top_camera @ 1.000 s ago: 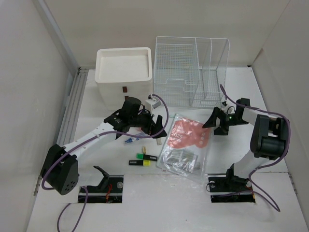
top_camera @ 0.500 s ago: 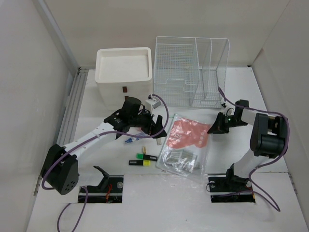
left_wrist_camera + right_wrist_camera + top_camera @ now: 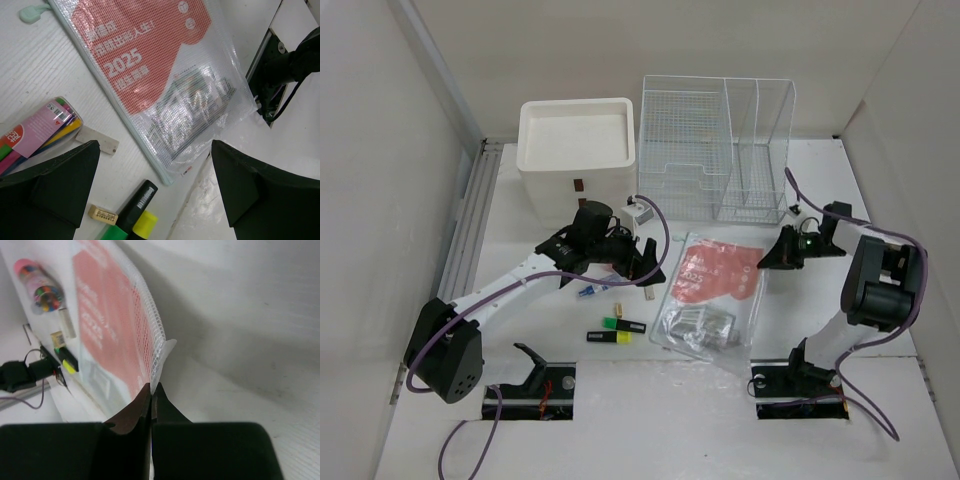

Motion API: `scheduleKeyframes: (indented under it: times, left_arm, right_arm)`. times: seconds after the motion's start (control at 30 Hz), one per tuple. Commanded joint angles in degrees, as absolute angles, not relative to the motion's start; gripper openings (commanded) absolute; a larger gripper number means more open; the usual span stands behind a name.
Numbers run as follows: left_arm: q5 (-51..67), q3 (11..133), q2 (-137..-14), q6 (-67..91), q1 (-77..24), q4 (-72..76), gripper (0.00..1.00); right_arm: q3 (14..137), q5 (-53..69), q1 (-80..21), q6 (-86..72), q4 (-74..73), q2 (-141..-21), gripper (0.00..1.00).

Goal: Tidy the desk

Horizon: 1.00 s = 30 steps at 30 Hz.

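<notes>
On the white desk (image 3: pixel 510 240) lies a clear mesh zip pouch (image 3: pixel 710 295) with a red printed sheet inside. My right gripper (image 3: pixel 769 261) is shut on the pouch's right edge. In the right wrist view the pouch (image 3: pixel 105 330) rises from the closed tips of the right gripper (image 3: pixel 151 387). My left gripper (image 3: pixel 648 268) hovers open just left of the pouch. In the left wrist view the left gripper (image 3: pixel 155 190) holds nothing and looks down on the pouch (image 3: pixel 150 65), a tube of coloured pens (image 3: pixel 35 132), a black-and-yellow highlighter (image 3: pixel 132 207) and a small eraser (image 3: pixel 102 214).
A white drawer box (image 3: pixel 578 150) and a wire file organizer (image 3: pixel 715 150) stand at the back. A small white object (image 3: pixel 638 212) sits behind the left gripper. Highlighters (image 3: pixel 617 330) and the pen tube (image 3: pixel 592 291) lie left of the pouch. Walls close in both sides.
My right gripper went from open to shut on the pouch's right edge. It then drew that edge a little to the right. The left arm has not moved.
</notes>
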<state>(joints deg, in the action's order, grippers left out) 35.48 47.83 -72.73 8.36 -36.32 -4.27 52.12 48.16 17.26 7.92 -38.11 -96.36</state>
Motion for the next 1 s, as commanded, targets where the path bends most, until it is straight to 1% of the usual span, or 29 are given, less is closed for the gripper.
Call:
scheduleKeyframes:
  times: [0.0,0.17,0.37,0.5,0.67,0.87,0.97]
  left_arm:
    - [36.4,50.2,-71.4,7.4,-36.7,-3.4,0.92]
    - [36.9,50.2,-70.8,7.4,-36.7,-2.9,0.92]
    - [36.9,50.2,-70.1,7.4,-36.7,-2.9,0.91]
    - [36.9,50.2,-69.6,7.4,-36.7,-2.9,0.91]
    - [36.9,49.7,-67.7,6.9,-36.7,-3.4,0.91]
    - [36.4,49.7,-66.5,6.3,-36.7,-3.9,0.91]
    - [36.4,49.7,-65.9,6.3,-36.7,-4.0,0.91]
  right_arm:
    - [56.8,57.2,17.8,15.8,-44.1,-91.9,0.00]
    - [58.8,62.2,17.8,21.3,-48.8,-87.0,0.00]
    - [62.7,66.6,17.8,25.3,-53.8,-77.6,0.00]
    - [69.0,66.6,17.1,25.8,-56.2,-72.0,0.00]
    - [81.4,67.7,17.1,25.1,-57.0,-65.6,0.00]
    - [95.3,66.3,17.1,19.4,-50.5,-61.0,0.00]
    - [99.5,63.7,16.5,15.6,-46.0,-58.6,0.00]
